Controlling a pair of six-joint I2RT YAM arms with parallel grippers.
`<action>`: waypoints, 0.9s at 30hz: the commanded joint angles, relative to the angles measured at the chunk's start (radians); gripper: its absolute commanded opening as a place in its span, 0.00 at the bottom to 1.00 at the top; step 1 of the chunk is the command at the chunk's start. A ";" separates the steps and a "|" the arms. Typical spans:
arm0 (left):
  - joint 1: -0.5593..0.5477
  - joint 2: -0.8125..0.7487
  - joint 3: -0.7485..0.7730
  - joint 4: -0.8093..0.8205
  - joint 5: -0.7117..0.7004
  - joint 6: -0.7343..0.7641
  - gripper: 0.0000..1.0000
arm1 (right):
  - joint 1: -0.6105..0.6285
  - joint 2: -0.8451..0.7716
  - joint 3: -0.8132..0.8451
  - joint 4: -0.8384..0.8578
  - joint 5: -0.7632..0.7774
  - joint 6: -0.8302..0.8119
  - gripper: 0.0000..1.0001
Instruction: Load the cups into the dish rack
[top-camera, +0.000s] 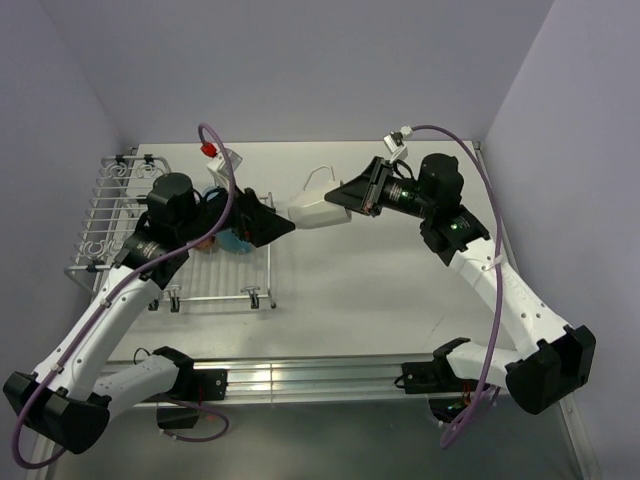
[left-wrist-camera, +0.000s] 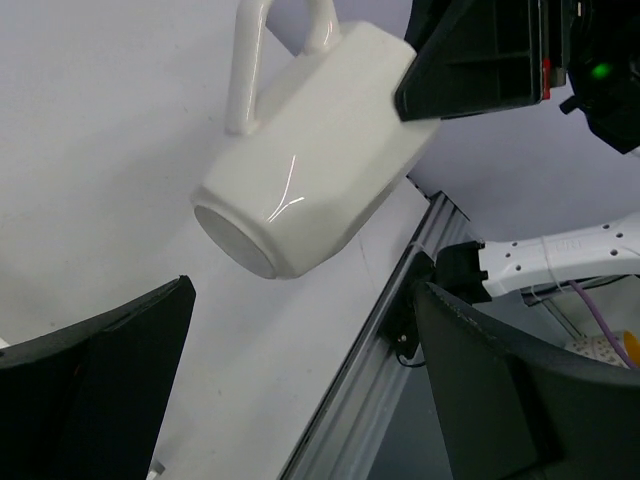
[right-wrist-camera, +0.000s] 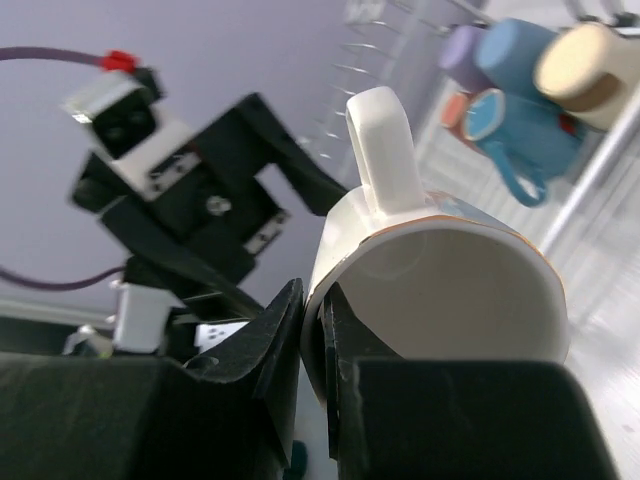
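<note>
A cream-white mug (top-camera: 318, 208) hangs on its side in the air over the middle of the table, handle up. My right gripper (top-camera: 342, 200) is shut on its rim, one finger inside and one outside (right-wrist-camera: 318, 335). In the left wrist view the mug (left-wrist-camera: 310, 170) floats just beyond my left gripper (left-wrist-camera: 300, 340), which is open with nothing between its fingers (left-wrist-camera: 100, 390). From above, the left gripper (top-camera: 288, 228) points at the mug's base, a short gap away. The dish rack (top-camera: 110, 200) stands at the left. It holds lavender (right-wrist-camera: 462, 45), mid-blue (right-wrist-camera: 515, 50), beige (right-wrist-camera: 585, 65), light blue (right-wrist-camera: 520, 130) and salmon (right-wrist-camera: 458, 108) cups.
An aluminium rail (top-camera: 330, 375) runs along the table's near edge, between the two arm bases. Purple cables loop above both wrists. Walls close the table in at the back and on both sides.
</note>
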 joint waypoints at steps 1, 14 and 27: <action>0.005 0.017 0.002 0.099 0.102 -0.025 0.99 | -0.014 -0.031 -0.021 0.365 -0.146 0.201 0.00; 0.005 0.049 -0.004 0.271 0.172 -0.122 0.99 | -0.013 0.017 -0.098 0.761 -0.218 0.451 0.00; 0.005 0.062 -0.053 0.406 0.226 -0.226 0.95 | -0.008 0.078 -0.124 0.907 -0.213 0.539 0.00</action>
